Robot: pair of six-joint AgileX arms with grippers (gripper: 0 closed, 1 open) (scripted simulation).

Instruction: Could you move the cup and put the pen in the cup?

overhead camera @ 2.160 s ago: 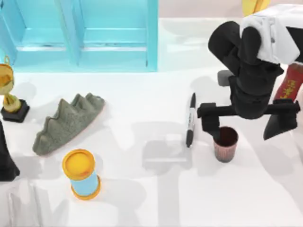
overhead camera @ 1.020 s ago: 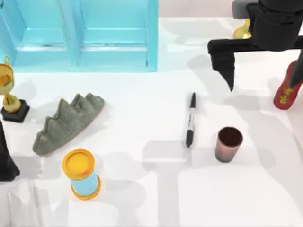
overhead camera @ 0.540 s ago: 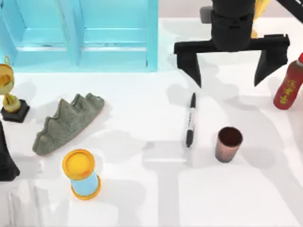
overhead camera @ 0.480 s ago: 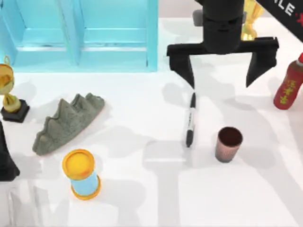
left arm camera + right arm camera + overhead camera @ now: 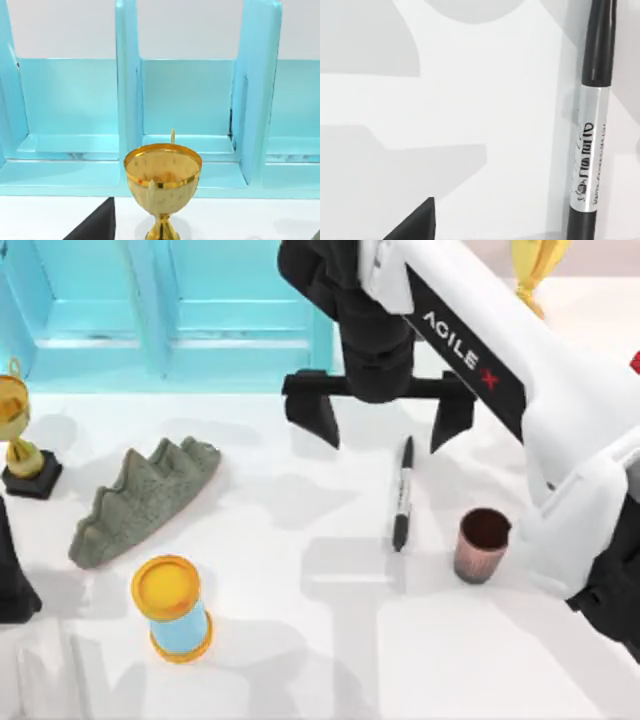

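The pen [image 5: 402, 495] lies flat on the white table, right of centre, pointing toward the back. In the right wrist view the pen [image 5: 590, 125] shows its grey labelled middle. The coppery-brown cup [image 5: 482, 545] stands upright just right of the pen's near end, apart from it. My right gripper [image 5: 386, 425] hangs open above the pen's far end, which lies just inside the right finger. One dark fingertip [image 5: 415, 222] shows beside the pen with a wide gap of table between them. My left arm [image 5: 12, 575] is parked at the left edge.
A blue shelf unit [image 5: 170, 310] fills the back left. A grey jagged rock [image 5: 145, 498], a blue cylinder with orange rims [image 5: 172, 608] and a gold trophy [image 5: 20, 440] stand at the left. Another gold trophy [image 5: 535, 265] is at the back right. My right arm crosses the right side.
My right gripper was around the cup, then rose open to the back right. It has since swung left and forward over the pen's far end. Cup and pen have not moved.
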